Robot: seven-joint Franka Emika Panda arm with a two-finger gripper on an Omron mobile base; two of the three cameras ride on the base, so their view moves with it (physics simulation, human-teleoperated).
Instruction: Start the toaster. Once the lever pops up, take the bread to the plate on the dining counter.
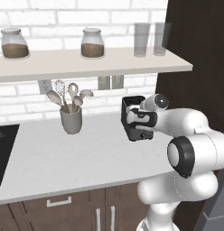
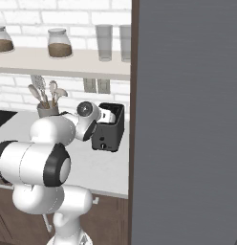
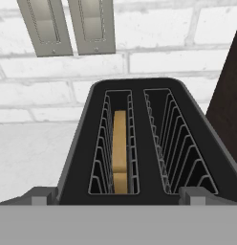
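Note:
The dark-grey toaster (image 1: 140,134) stands on the white worktop against the brick wall, next to a dark tall panel. My hand hovers just above and in front of its top, the gripper (image 1: 131,118) pointing down at the slots. From the hand view, the toaster (image 3: 149,143) has two wire-lined slots, and the tan bread (image 3: 119,148) sits low in the left one. The gripper (image 3: 118,197) is open, its fingertips (image 3: 39,197) spread to either side of the toaster's near end and holding nothing. In the right base view the gripper (image 2: 111,117) overlaps the toaster (image 2: 108,139). The plate and the dining counter are out of view.
A grey utensil cup (image 1: 71,121) stands left of the toaster. The shelf (image 1: 86,63) above carries jars and two glasses (image 1: 142,39). Wall switches (image 3: 68,24) are behind the toaster. A dark tall panel (image 1: 195,45) rises close on the right, and a cooktop (image 1: 3,149) lies far left.

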